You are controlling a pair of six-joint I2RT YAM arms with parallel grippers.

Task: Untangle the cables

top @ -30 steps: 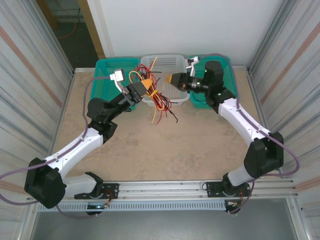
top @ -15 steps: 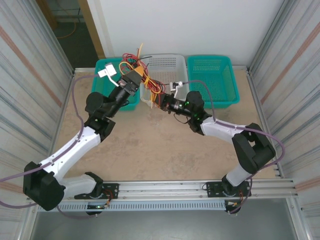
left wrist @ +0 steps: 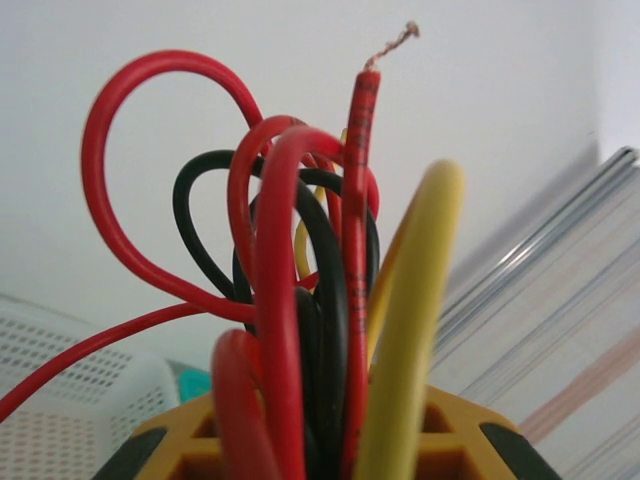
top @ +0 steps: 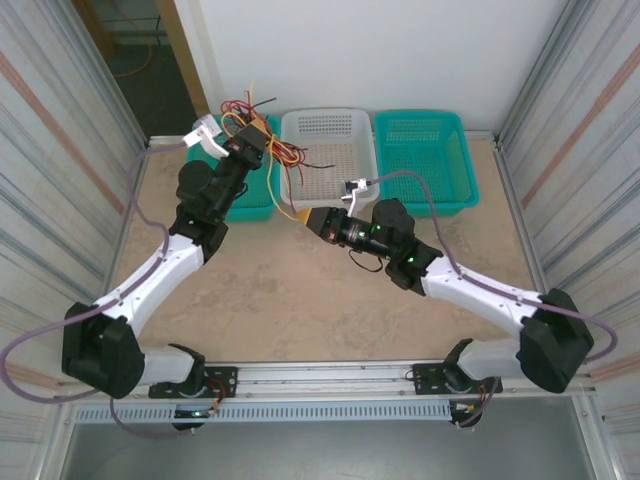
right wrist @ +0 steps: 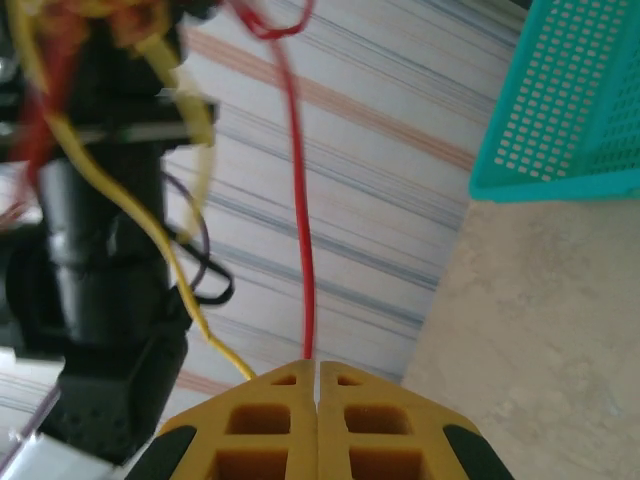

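The left fingers (left wrist: 455, 425) pinch the cables (left wrist: 300, 300) as an upright bundle raised at the far left. The right fingers (right wrist: 285, 390), pressed together on a yellow strand (right wrist: 300, 240), sit nearer and rightward, so that strand runs diagonally between them, the line any pull should follow.

Left arm (top: 165, 265), right arm (top: 470, 290) outstretched — jaws tight

The cables (top: 250, 122) are above the left basket (top: 256, 200), left of the middle basket (top: 328, 113).
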